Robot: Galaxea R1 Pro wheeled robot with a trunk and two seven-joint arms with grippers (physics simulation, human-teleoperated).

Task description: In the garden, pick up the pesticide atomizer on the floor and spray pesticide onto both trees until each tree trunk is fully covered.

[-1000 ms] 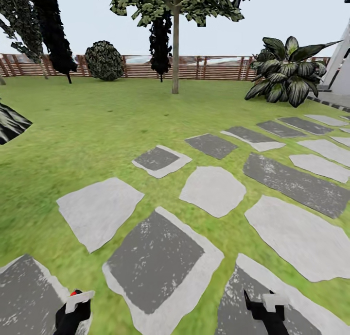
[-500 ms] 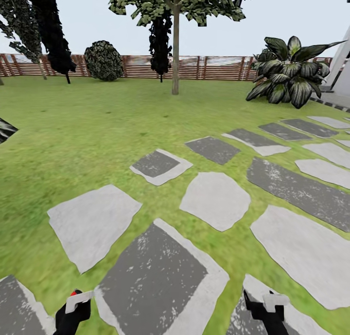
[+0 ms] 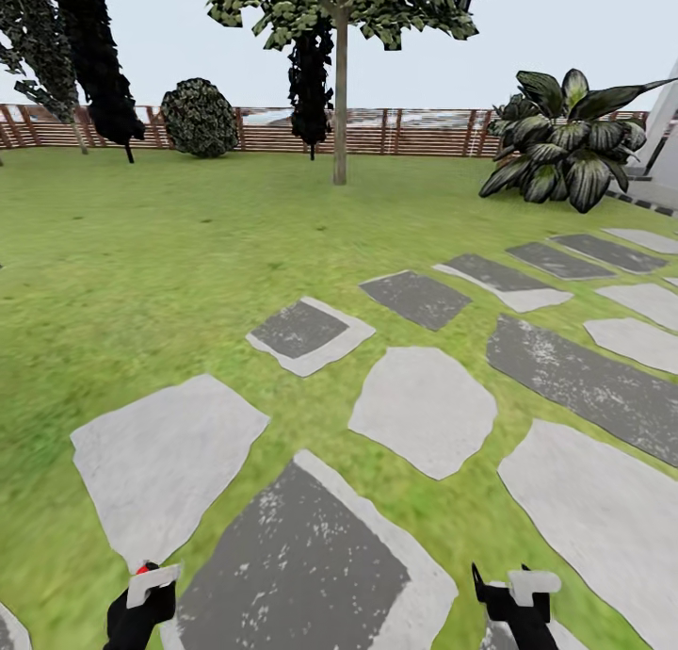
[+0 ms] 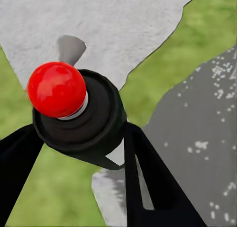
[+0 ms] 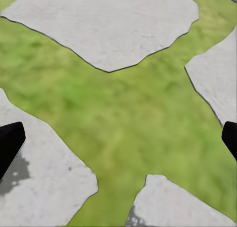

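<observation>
The small dark green-black pesticide atomizer with a round red tip [image 4: 74,113] sits pinched between the two black fingers of the left gripper [image 4: 79,153], its red ball pointing outward beyond the fingertips and its dark collar pressed against both fingers. In the head view the same bottle shows as a red dot with a white patch [image 3: 149,582] at the top of the left gripper [image 3: 141,612], held low above the grey and white flat stepping stones [image 3: 419,405] set into the blurry green grass floor [image 3: 169,254]. Directly beyond the atomizer lie a pale stone, a strip of grass and a darker speckled stone.

The right gripper [image 3: 516,603] hangs above the stepping stones too, well apart from the atomizer. In its wrist view its black fingers [image 5: 10,143] stand spread wide at opposite edges with nothing between them, over grass and pale stones.

Far beyond the stepping stones stands a tall tree with dark ragged foliage [image 3: 348,0], its straight grey-brown tree trunk [image 3: 340,94] rising from the lawn in front of the brown horizontal-slat wooden fence [image 3: 414,132]. Along that fence, on the left gripper's side of the trunk, sits a round dark bush [image 3: 200,118]; on the other side, nearer the stones, a broad-leaved dark green plant [image 3: 565,137].
</observation>
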